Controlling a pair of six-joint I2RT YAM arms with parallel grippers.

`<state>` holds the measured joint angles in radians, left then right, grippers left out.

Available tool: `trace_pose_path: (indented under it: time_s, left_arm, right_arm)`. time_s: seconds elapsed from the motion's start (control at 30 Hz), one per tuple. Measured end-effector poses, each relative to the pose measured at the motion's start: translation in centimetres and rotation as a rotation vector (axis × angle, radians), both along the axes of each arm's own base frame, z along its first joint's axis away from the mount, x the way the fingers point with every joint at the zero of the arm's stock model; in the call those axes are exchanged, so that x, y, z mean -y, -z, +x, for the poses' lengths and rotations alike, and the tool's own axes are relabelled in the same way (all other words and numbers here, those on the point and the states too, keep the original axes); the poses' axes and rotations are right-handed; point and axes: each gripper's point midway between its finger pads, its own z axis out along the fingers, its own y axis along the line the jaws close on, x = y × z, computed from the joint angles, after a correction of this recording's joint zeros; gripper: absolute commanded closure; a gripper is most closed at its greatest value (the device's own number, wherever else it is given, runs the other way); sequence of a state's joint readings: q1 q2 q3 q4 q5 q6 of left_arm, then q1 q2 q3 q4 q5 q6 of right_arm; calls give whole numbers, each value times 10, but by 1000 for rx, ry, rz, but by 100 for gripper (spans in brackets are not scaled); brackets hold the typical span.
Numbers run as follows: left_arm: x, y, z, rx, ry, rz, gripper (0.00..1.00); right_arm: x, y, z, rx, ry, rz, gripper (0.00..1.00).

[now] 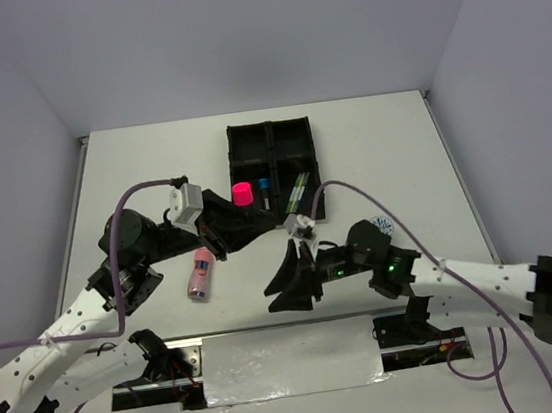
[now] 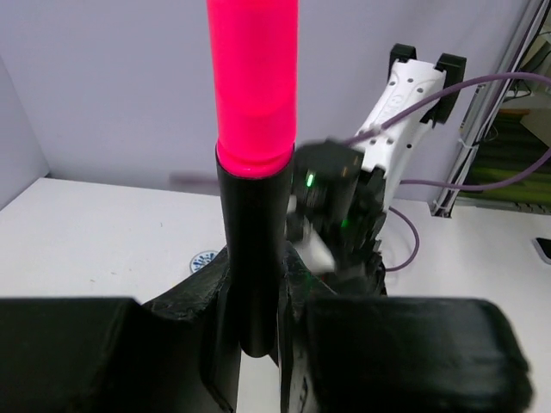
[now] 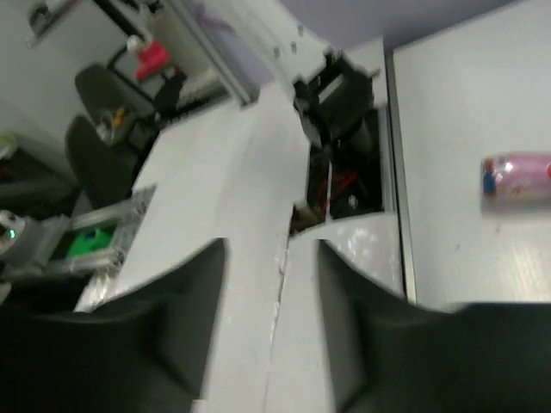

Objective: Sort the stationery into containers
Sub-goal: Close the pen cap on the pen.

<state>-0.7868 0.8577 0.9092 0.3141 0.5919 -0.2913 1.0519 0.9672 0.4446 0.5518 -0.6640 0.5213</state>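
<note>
My left gripper [image 1: 235, 217] is shut on a black highlighter with a pink cap [image 1: 242, 193], held upright in front of the near left compartment of the black four-compartment tray [image 1: 234, 156]. In the left wrist view the highlighter [image 2: 255, 103] stands clamped between the jaws of that gripper [image 2: 254, 335]. The tray's near compartments hold a blue-capped highlighter [image 1: 265, 190] and thin pens [image 1: 299, 191]. A pink tube [image 1: 200, 273] lies on the table left of centre. My right gripper [image 1: 289, 296] is open and empty above the table's near edge, and in its own view [image 3: 271, 284] the pink tube [image 3: 519, 179] lies off to the right.
A blue-white roll [image 1: 383, 224] lies on the table right of the right arm's wrist, seen also in the left wrist view as a roll [image 2: 204, 261]. A silver-covered panel [image 1: 290, 361] sits at the near edge between the arm bases. Purple cables loop over both arms.
</note>
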Motion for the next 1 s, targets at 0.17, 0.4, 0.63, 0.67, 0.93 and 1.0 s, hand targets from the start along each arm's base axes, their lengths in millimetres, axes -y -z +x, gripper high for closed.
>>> trace_pose_path:
  time_s: [0.17, 0.4, 0.63, 0.67, 0.93, 1.0]
  left_arm:
    - [-5, 6, -4, -6, -8, -3, 100]
    - [4, 41, -15, -83, 83, 49, 100]
    - [24, 66, -43, -125, 213, 113, 100]
    - [27, 68, -47, -129, 228, 120, 100]
    - [37, 78, -53, -150, 255, 147, 100]
    - [37, 79, -52, -153, 252, 149, 100]
  right_arm:
    - [23, -76, 15, 167, 123, 131, 12]
    - [42, -148, 32, 315, 274, 189, 7]
    - [41, -178, 56, 366, 390, 195, 8]
    - [40, -179, 58, 369, 392, 189, 9]
    - [29, -172, 65, 379, 383, 149, 18]
    - [31, -175, 63, 382, 382, 156, 17]
